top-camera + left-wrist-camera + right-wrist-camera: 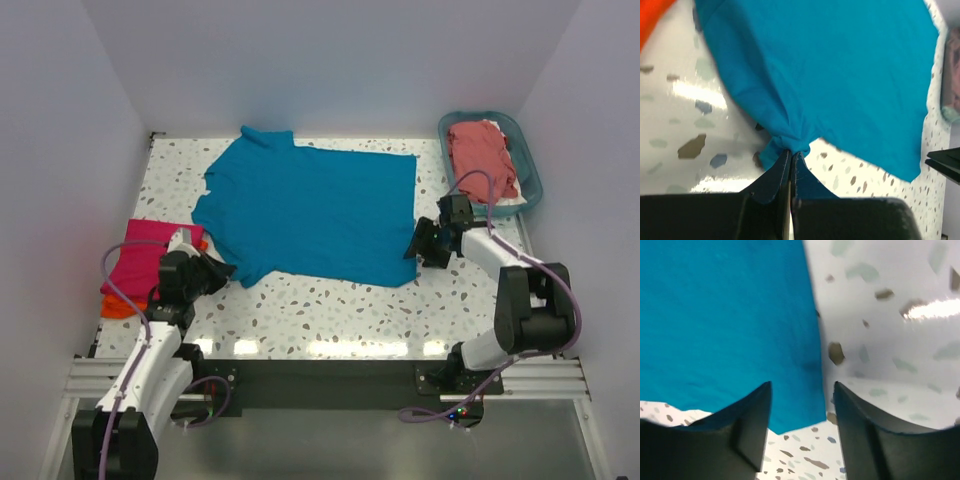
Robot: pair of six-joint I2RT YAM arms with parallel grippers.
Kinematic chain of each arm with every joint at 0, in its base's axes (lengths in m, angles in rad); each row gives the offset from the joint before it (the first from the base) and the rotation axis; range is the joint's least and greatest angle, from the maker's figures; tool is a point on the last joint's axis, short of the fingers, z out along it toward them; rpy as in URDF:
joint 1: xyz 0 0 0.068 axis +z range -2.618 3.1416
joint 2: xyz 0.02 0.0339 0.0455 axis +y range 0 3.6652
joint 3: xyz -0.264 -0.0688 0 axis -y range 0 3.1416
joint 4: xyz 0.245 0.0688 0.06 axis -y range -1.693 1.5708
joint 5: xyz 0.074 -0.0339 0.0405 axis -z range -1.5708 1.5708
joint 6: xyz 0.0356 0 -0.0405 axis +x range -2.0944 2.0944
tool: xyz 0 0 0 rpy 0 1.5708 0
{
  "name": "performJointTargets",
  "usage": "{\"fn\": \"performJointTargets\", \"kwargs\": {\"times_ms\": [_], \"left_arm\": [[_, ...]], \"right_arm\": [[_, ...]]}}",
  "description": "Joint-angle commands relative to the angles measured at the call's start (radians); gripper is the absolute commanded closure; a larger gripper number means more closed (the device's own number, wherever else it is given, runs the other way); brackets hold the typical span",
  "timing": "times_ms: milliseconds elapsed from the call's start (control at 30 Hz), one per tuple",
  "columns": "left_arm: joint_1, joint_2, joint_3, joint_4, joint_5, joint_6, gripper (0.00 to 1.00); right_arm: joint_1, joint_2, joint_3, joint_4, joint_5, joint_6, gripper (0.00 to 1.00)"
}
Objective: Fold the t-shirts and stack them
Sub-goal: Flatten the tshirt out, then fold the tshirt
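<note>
here, left claw [791,155] pinches teal t-shirt [310,210] on speckled table [330,310] between pale walls [330,60]; right claw [802,387] spread.

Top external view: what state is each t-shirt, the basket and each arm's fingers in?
teal t-shirt, spread flat on the table.
pink t-shirt, folded, on the orange t-shirt.
orange t-shirt, under the pink, edge showing.
salmon t-shirt, crumpled in the basket.
basket, holding the salmon t-shirt.
left fingers, shut on the teal t-shirt's sleeve.
right fingers, open at its hem corner, empty.
</note>
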Motion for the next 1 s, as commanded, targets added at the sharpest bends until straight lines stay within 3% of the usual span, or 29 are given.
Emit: {"fn": "performJointTargets", "kwargs": {"times_ms": [0,167,300,400,733,800,833,867,967], "left_arm": [[-0.023,-0.038,-0.044,-0.022,0.029,0.0,1.0],[-0.055,-0.063,-0.026,-0.085,-0.034,-0.042,1.0],[-0.055,-0.04,0.019,-0.125,-0.065,-0.045,1.0],[-0.055,-0.032,0.036,-0.134,-0.081,-0.048,1.0],[-0.055,-0.034,0.089,-0.226,-0.154,-0.034,1.0],[-0.055,-0.038,0.089,-0.239,-0.161,-0.037,1.0],[-0.055,-0.04,0.089,-0.245,-0.16,-0.04,1.0],[-0.055,-0.043,0.089,-0.251,-0.155,-0.042,1.0],[-0.055,-0.074,0.096,-0.282,-0.149,-0.054,1.0]], "right_arm": [[0.017,-0.153,-0.112,0.059,0.101,0.03,0.39],[0.041,-0.387,-0.272,0.025,0.151,0.114,0.34],[0.079,-0.481,-0.35,0.032,0.177,0.18,0.43],[0.119,-0.448,-0.373,0.086,0.185,0.228,0.48],[0.185,-0.331,-0.364,0.241,0.268,0.305,0.48],[0.185,-0.317,-0.355,0.243,0.28,0.299,0.56],[0.185,-0.305,-0.353,0.236,0.282,0.293,0.66],[0.185,-0.306,-0.352,0.224,0.283,0.285,0.84],[0.185,-0.355,-0.359,0.172,0.291,0.265,1.0]]}}
